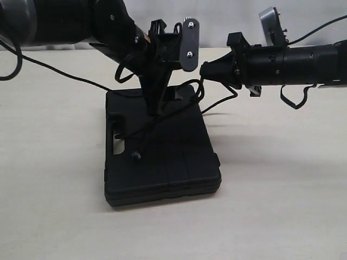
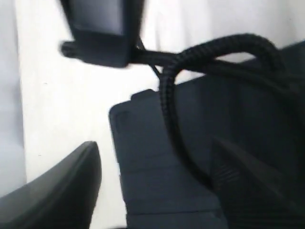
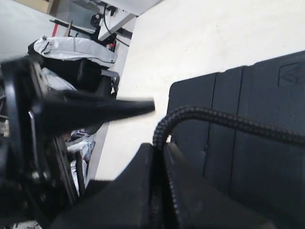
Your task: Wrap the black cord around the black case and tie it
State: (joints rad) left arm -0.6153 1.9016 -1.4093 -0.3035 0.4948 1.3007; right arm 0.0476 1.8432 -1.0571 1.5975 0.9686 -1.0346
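Right tool (image 3: 159, 153) pinches black cord (image 3: 228, 120) (wrist view), left tool (image 2: 157, 188) spread over black case (image 1: 173, 162)

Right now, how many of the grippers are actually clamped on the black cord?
1. The right gripper is shut on the black cord beside the black case; the left gripper is open over the case, clamping nothing.

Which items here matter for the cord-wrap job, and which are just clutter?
Job: black cord; black case; right gripper, fingers shut on cord; left gripper, open over case.
Lying about: grey bundle and dark clutter, both off the table.
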